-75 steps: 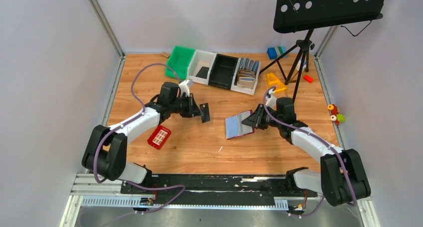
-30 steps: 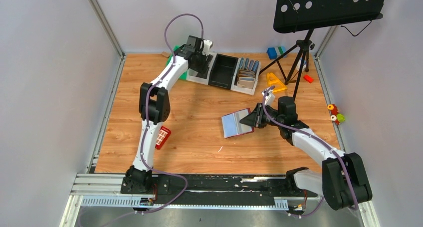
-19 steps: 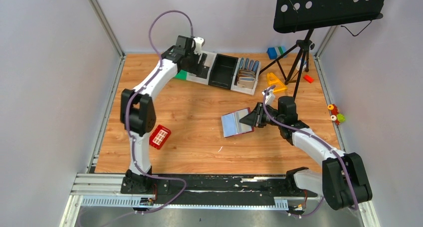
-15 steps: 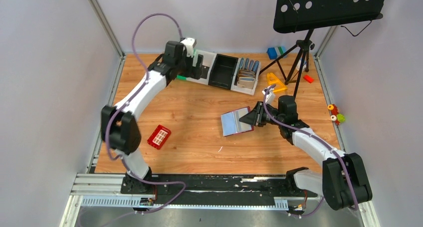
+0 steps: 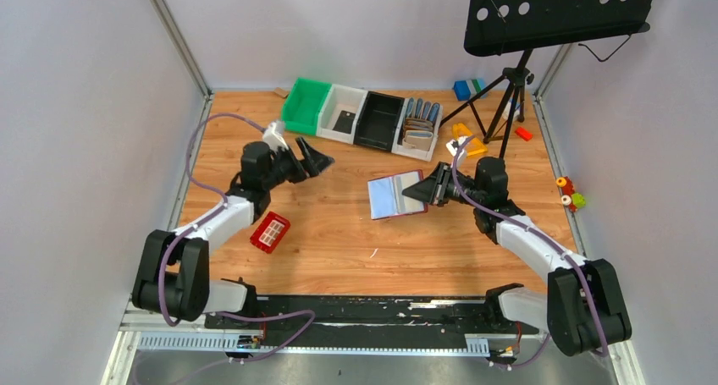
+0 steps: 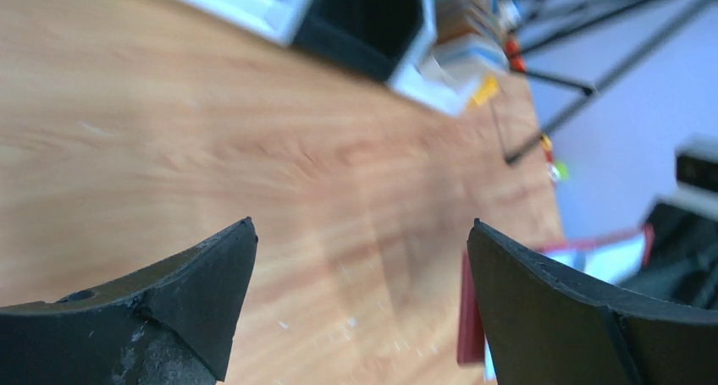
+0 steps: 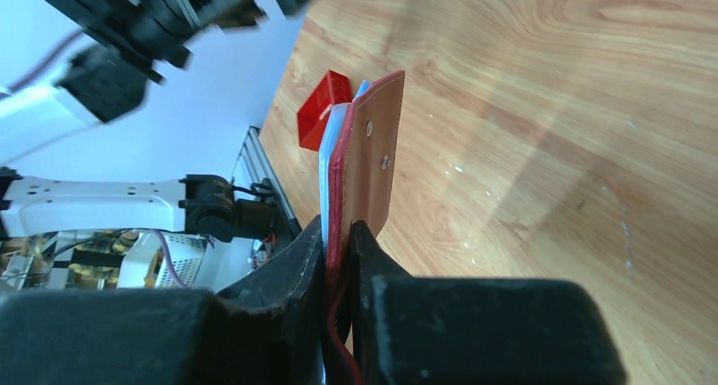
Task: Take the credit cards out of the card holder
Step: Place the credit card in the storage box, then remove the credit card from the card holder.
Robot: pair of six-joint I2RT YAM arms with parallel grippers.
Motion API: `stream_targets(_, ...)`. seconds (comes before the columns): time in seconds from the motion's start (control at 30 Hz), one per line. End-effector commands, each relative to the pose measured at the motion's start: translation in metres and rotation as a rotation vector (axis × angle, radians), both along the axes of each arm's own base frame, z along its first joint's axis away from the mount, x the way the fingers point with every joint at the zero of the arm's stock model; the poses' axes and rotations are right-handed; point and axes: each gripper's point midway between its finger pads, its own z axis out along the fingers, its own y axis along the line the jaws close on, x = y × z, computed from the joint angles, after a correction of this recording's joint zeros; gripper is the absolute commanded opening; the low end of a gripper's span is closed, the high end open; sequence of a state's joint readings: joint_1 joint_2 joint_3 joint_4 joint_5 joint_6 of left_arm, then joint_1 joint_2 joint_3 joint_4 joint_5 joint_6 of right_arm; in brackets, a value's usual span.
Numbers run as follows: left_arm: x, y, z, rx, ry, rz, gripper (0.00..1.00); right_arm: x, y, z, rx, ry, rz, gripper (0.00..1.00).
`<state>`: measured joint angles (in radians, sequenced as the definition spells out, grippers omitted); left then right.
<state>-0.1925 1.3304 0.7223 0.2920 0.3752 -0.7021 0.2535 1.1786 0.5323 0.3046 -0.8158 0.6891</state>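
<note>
Card holder (image 5: 394, 196) sits edge-clamped between right fingers (image 7: 292, 275); left fingers (image 6: 173, 296) gape apart over wooden tabletop (image 5: 339, 237).

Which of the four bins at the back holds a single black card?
The white bin second from left, between the green bin and black bin; the other white bin holds upright wallets.

Four bins (image 5: 306, 106), one card holder (image 5: 394, 197); one red grid piece (image 5: 270, 231) — one stand (image 5: 555, 13)

No readable text, no labels or numbers legible on card holder (image 5: 395, 196), bins (image 5: 306, 106), red gridded piece (image 5: 270, 232)
</note>
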Motion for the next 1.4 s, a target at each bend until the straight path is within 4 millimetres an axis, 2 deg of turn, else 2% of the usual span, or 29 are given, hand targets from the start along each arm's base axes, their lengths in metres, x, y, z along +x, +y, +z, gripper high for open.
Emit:
stream_targets(0.0,-0.049,-0.058,0.049,-0.161,-0.213,-0.266,1.0,0.004,0.009,0.038,0.127,-0.067,0.047,0.0)
stream_targets(0.13,-0.085,-0.079,0.041,-0.153,-0.226,-0.36,1.0,0.003,0.012,0.04,0.167,-0.048,0.065,0.0)
stream_targets(0.37,-0.128,-0.116,0.024,-0.142,-0.193,-0.527,1.0,-0.002,0.013,0.05,0.2,-0.049,0.073,0.0)
stream_targets(0.77,-0.138,-0.14,0.008,-0.283,-0.083,-0.568,1.0,-0.013,0.019,0.055,0.237,-0.032,0.096,0.0)
stream_targets(1.0,-0.153,-0.153,0.04,-0.46,-0.129,-0.654,0.99,-0.018,0.022,0.059,0.246,-0.038,0.11,0.0)
stream_targets(1.07,-0.154,-0.154,0.048,-0.513,-0.135,-0.668,0.92,-0.02,0.023,0.061,0.25,-0.042,0.111,0.0)
stream_targets(1.2,-0.158,-0.156,0.065,-0.584,-0.168,-0.709,0.65,-0.023,0.024,0.063,0.253,-0.052,0.112,0.0)
stream_targets(1.3,-0.157,-0.157,0.065,-0.587,-0.169,-0.71,0.43,-0.024,0.023,0.063,0.247,-0.054,0.112,0.0)
stream_targets(1.37,-0.156,-0.157,0.061,-0.571,-0.165,-0.701,0.34,-0.025,0.022,0.063,0.24,-0.058,0.109,0.0)
